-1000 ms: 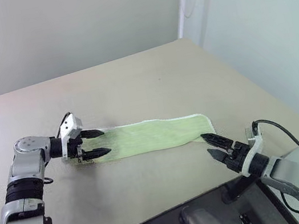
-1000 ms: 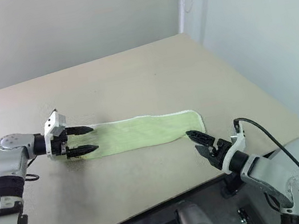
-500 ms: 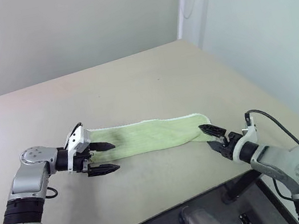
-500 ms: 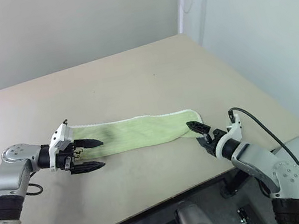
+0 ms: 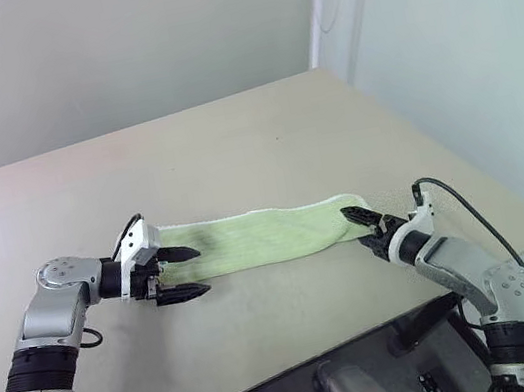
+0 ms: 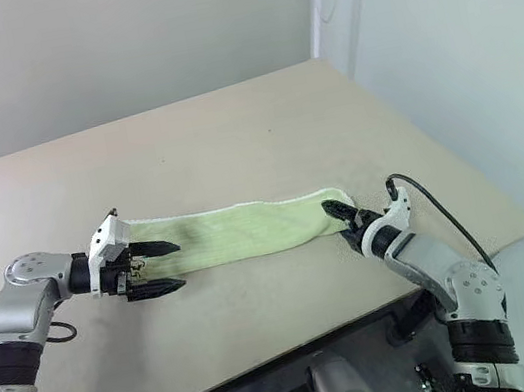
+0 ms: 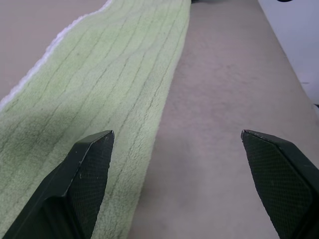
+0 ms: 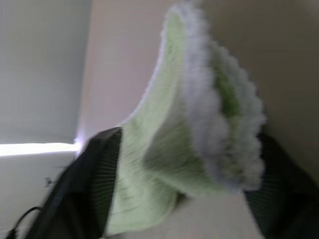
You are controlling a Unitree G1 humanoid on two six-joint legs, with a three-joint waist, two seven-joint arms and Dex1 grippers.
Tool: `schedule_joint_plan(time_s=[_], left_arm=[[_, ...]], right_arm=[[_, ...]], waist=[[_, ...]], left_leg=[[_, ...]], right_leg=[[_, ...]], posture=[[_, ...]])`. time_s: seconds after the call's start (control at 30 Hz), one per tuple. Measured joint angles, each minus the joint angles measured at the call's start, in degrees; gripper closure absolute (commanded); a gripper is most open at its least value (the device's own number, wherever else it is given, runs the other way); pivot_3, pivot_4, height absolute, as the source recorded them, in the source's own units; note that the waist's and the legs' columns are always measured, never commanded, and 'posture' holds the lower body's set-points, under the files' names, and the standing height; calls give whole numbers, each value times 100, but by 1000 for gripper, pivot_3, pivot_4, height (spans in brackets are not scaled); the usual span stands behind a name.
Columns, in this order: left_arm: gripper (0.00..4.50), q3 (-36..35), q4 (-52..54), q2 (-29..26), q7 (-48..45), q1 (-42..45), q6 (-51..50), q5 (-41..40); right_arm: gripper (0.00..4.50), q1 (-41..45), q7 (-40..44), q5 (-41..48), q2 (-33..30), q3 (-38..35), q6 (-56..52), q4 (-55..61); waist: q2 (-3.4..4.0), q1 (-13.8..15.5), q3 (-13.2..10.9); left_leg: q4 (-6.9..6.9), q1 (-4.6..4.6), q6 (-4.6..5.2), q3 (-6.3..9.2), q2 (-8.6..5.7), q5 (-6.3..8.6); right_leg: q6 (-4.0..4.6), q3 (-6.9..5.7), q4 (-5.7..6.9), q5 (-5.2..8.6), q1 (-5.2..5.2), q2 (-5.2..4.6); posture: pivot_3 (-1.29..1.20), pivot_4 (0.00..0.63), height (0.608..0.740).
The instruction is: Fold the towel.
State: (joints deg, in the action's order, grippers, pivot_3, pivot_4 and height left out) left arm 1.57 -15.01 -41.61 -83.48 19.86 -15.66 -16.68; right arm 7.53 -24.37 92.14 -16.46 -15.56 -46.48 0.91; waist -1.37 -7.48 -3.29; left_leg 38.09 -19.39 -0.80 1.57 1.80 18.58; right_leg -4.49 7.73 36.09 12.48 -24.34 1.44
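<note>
Towel (image 5: 269,235) end now sits between my right claw's (image 5: 358,221) narrowing jaws after its advance; left claw (image 5: 186,272) gapes wide, one finger over the cloth.

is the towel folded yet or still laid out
Laid out. The towel lies as one long flat strip on the table; only its end at the right pincer is bunched between the fingers.

i count one towel (image 5: 269,236), a single long lime-green strip folded lengthwise, and one table (image 5: 234,150) under it. i have two grippers in sight: the left gripper (image 5: 186,272) at one end of the strip and the right gripper (image 5: 361,222) at the other. each carries two black fingers, so four fingers in all.
</note>
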Motion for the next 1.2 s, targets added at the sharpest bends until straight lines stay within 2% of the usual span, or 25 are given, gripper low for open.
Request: schedule_joint_plan(time_s=[0.2,0.23,0.37,0.57,0.73,0.83,1.2], left_arm=[[163,111,-326,67,60,154,169,67],[163,131,-377,90,74,202,205,82],[163,170,-611,112,104,383,329,118],[163,180,-861,114,145,552,379,146],[163,180,-971,114,198,708,418,166],[163,180,-1002,116,245,715,490,182],[163,180,-1381,189,310,755,701,251]], right_arm=[[4325,94,122,-401,19,-27,22,12],[4478,105,154,-426,19,-44,22,39],[4478,128,274,-685,-149,-161,28,21],[4478,224,453,-939,-918,-836,50,-295],[4478,372,758,-1336,-1411,-1002,-117,-402],[4478,471,912,-1646,-1471,-810,-264,-163],[4478,839,1245,-2261,-974,808,-989,1421]], waist=[[2,23,-1],[2,23,-1],[8,43,-4],[16,53,-10],[20,34,-11],[21,20,-12],[27,56,-15]], left_leg=[[0,-5,0,0,-3,0],[0,-4,0,0,-4,0],[1,-3,0,1,-8,0],[-4,-9,2,1,-14,1],[-7,-9,2,0,-13,1],[-7,-9,2,-1,-11,1],[-7,-12,2,1,-10,1]], right_leg=[[-1,0,-6,0,-15,-1],[-1,0,-6,-1,-12,-3],[-1,0,-8,0,-9,-5],[-9,0,-14,5,-16,-6],[-8,4,-6,5,-12,-2],[-8,6,0,5,-9,3],[-9,5,-11,5,-26,-1]], posture=[[0,0,740],[0,0,740],[0,0,740],[0,0,740],[0,0,740],[0,0,740],[0,0,740]])
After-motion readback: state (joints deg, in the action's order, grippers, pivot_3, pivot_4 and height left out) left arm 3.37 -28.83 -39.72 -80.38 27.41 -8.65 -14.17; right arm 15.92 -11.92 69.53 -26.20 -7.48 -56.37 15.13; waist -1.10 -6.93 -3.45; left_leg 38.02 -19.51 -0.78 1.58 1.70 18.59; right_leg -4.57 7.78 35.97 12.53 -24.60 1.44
